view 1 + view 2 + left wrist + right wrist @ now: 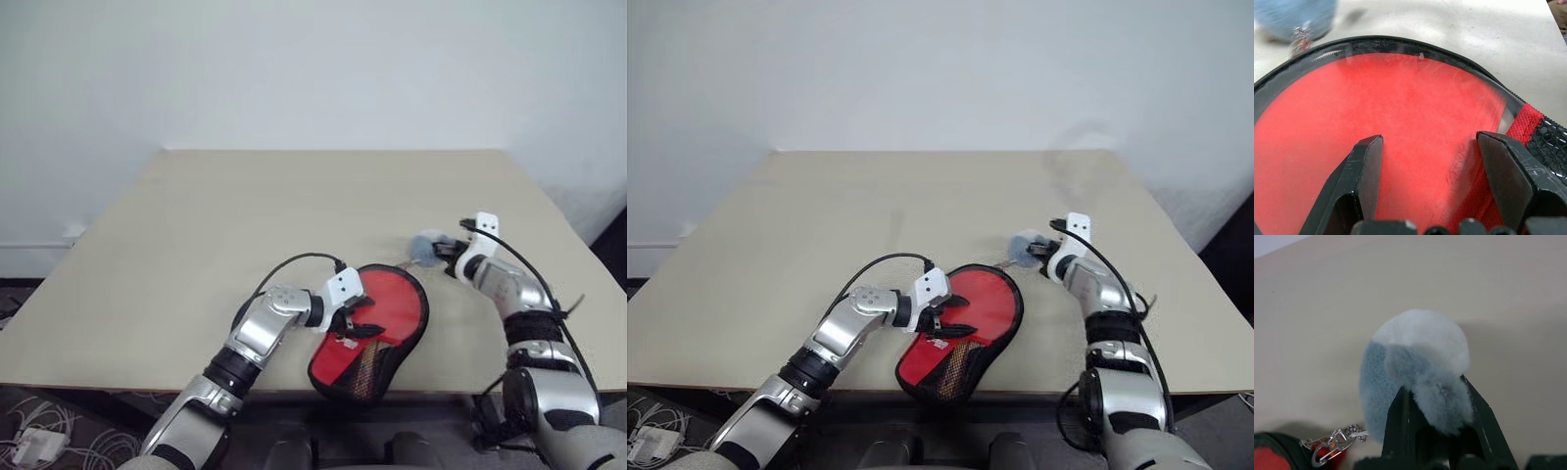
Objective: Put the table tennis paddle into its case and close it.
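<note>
Left gripper (355, 324) spread over red case (377, 328) on tabletop (196, 245); right gripper (1436, 396) pinching grey plush charm (1415, 367) just beside case.

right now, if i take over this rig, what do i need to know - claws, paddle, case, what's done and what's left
Left claw: open, fingers spread over the red clear-panel face of the case, pressing or hovering low; contact can't be told.
Right claw: shut on the grey-and-white fluffy charm, which hangs by a small metal chain and clip from the case's edge, off to the right of the case.
Case lies at the near edge of the table, round end away from the robot. Red paddle face shows through the clear panel, so the paddle looks to be inside.
Left: pull the zip fully closed; its slider is still at the round end. Then release the charm.
</note>
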Controlling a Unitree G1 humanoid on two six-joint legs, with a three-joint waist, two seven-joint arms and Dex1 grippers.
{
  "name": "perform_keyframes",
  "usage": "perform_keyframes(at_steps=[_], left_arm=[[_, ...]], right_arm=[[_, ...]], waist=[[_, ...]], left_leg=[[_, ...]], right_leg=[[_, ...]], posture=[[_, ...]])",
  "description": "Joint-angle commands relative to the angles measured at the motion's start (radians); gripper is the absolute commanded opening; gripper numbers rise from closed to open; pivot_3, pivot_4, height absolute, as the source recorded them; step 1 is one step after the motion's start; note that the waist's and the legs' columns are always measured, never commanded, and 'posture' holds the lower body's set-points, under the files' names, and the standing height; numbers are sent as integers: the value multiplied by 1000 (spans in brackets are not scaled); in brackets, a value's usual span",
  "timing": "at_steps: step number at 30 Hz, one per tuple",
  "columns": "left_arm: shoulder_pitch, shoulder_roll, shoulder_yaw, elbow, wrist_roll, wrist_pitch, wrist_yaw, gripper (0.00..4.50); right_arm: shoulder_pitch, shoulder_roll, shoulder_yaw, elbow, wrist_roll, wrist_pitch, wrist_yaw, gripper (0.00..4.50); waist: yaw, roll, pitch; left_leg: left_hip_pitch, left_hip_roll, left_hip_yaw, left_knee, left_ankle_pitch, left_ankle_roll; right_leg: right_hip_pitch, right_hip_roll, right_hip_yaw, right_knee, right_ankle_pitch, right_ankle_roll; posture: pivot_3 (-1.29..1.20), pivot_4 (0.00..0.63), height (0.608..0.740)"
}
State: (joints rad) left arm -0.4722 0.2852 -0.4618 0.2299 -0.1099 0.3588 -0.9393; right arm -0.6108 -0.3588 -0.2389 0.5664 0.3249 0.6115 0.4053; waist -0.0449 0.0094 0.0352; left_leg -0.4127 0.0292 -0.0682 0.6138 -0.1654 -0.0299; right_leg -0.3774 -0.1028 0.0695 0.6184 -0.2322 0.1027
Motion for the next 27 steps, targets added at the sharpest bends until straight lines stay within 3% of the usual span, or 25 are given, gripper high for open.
perform_keyframes(at_steps=[1, 12, 17, 27], left_arm=[[39, 23, -38, 53, 56, 54, 5, 3223], [26, 25, -46, 70, 61, 42, -7, 3223], [25, 20, -48, 74, 60, 44, -10, 3223], [28, 13, -49, 77, 61, 48, -6, 3223]], right_arm=[[96, -126, -65, -203, 42, 121, 25, 15], [421, -349, -110, -637, 248, 401, 221, 14], [637, -454, -70, -839, 303, 342, 414, 13], [741, -531, -30, -994, 408, 317, 603, 11]], waist=[[3, 0, 0], [9, 0, 0], [13, -3, 2], [9, -5, 3]], left_leg=[[0, 0, 0, 0, 0, 0], [-2, -1, -1, 0, -1, 0], [-2, -1, 0, 1, -3, 0], [-2, -1, 0, 2, -4, 0]], right_leg=[[0, 0, 0, -1, 0, 0], [5, -1, 0, -11, 0, 0], [4, -1, 0, -12, -1, 1], [4, -3, -1, -15, -1, 1]], posture=[[0, 0, 740], [0, 0, 740], [0, 0, 740], [0, 0, 740]])
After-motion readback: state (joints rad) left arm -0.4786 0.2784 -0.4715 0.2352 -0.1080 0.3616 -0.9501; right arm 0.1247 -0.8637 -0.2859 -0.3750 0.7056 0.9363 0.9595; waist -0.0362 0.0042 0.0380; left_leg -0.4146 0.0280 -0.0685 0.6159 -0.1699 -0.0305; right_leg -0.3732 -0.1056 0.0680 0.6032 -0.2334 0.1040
